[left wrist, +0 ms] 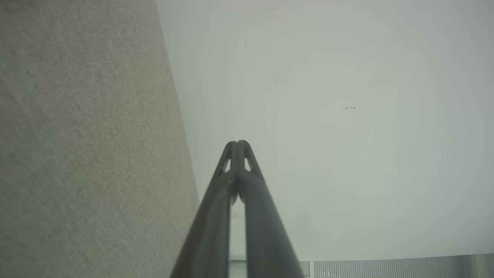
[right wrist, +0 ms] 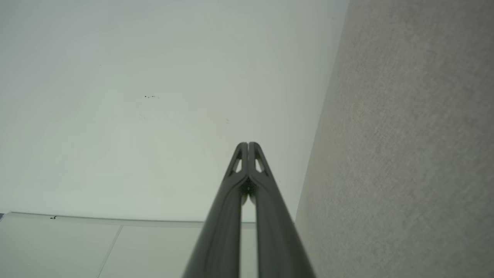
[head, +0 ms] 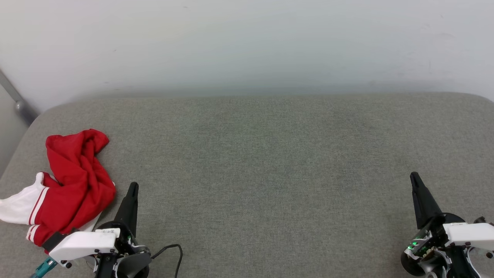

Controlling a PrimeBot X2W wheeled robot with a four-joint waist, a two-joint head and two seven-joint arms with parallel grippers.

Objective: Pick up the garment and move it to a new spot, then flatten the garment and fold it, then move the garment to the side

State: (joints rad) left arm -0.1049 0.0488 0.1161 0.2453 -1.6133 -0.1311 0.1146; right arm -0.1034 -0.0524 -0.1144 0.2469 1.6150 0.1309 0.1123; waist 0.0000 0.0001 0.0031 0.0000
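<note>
The red shirt (head: 73,181) with white sleeves lies crumpled on the grey surface (head: 270,173), at its near left edge. The left tool (head: 132,187) is closed and empty above the surface's near left part. The right tool (head: 414,177) is closed and empty above its near right part.

My table (head: 270,173) wears grey woven cloth, matt and slightly coarse. The garment (head: 77,173) is soft red and white fabric, creased, with a faint sheen. My left gripper (head: 133,187) and right gripper (head: 415,177) look like dark matt plastic. The wall (head: 247,46) is smooth and pale.
</note>
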